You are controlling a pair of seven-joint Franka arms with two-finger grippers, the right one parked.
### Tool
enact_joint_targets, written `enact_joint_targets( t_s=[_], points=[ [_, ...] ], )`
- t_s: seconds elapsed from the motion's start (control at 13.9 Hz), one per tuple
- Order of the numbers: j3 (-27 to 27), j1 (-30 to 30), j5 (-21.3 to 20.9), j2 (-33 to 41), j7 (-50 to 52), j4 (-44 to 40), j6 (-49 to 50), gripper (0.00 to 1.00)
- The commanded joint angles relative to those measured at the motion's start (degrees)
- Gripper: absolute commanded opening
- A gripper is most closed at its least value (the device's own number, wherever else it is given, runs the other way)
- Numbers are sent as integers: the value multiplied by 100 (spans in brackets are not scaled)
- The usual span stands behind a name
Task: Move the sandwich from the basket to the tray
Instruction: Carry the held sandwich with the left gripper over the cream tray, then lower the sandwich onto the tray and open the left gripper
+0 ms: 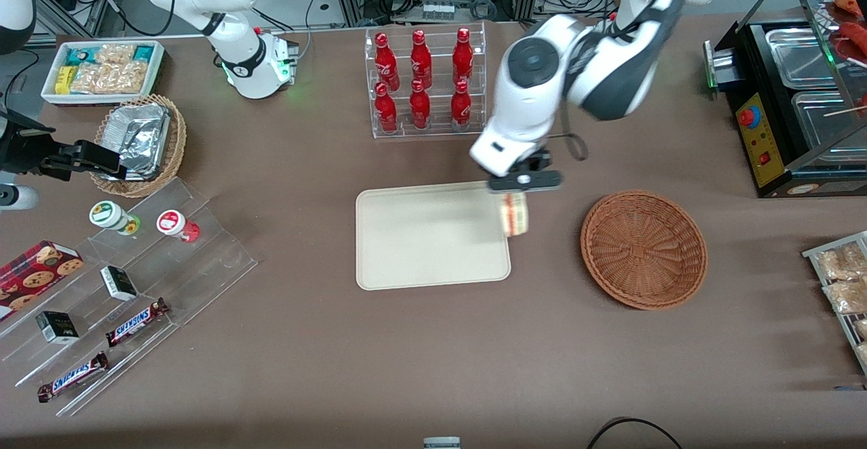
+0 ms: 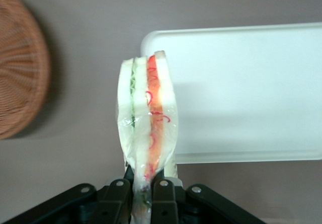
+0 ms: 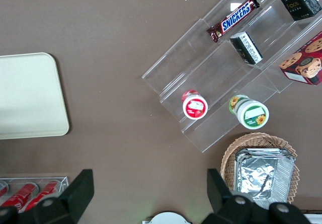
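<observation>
My gripper (image 1: 516,195) is shut on the sandwich (image 1: 514,215), a wrapped wedge of white bread with red-orange and green layers. It hangs in the air over the tray's edge nearest the basket. In the left wrist view the sandwich (image 2: 147,113) sticks out from between the black fingers (image 2: 163,194), pinched at its narrow end. The cream tray (image 1: 420,239) lies flat on the table with nothing on it, and the tray (image 2: 246,93) shows beneath the sandwich. The reddish-brown wicker basket (image 1: 643,248) sits beside the tray toward the working arm's end, holding nothing; the basket (image 2: 20,68) appears in the wrist view too.
A clear rack of red bottles (image 1: 423,82) stands farther from the front camera than the tray. A tan basket with foil (image 1: 139,139), a white bin of snacks (image 1: 101,70) and a clear stepped shelf (image 1: 135,286) lie toward the parked arm's end. A black appliance (image 1: 786,103) stands near the basket's end.
</observation>
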State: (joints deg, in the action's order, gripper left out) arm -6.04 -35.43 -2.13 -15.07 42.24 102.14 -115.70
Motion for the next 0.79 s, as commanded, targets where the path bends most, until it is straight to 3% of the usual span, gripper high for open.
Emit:
enact_joint_targets(
  t_s=[0.0, 0.43, 0.72],
  points=[
    [85, -401, 63, -1039, 30, -1097, 65, 0],
    [94, -930, 72, -2104, 302, -1469, -759, 0],
    [103, -1088, -24, -2421, 856, -1452, -1332, 0]
  ],
)
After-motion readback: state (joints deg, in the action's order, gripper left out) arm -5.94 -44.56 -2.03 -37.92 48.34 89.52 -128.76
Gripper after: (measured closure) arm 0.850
